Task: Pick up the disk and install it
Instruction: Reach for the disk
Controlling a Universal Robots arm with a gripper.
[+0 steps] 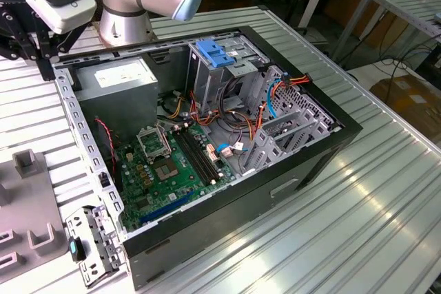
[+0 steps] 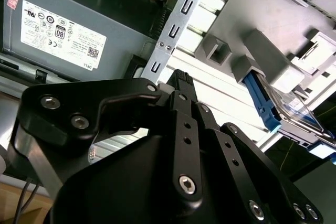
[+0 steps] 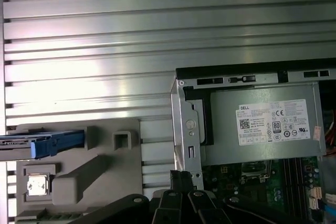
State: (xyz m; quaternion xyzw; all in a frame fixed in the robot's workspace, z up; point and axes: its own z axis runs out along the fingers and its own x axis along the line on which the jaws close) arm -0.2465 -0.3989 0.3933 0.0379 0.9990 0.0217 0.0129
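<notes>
Well apart from the closed, empty pincer point(image 3: 182, 177), the disk point(image 3: 50, 143) stands edgewise in its holder point(image 3: 126, 171) on the table point(image 3: 105, 51), likely for gripping.

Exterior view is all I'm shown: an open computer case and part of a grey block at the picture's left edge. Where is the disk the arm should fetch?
Observer: In the first wrist view the disk sits in the grey holder beside the computer case, seemingly on its edge.
Operator: Has the pincer got hold of it?
Observer: No. The pincer is by the case's corner, apart from the disk.
Operator: Anything else in that holder?
Observer: A small square silvery part lies in a recess near the disk.
</notes>
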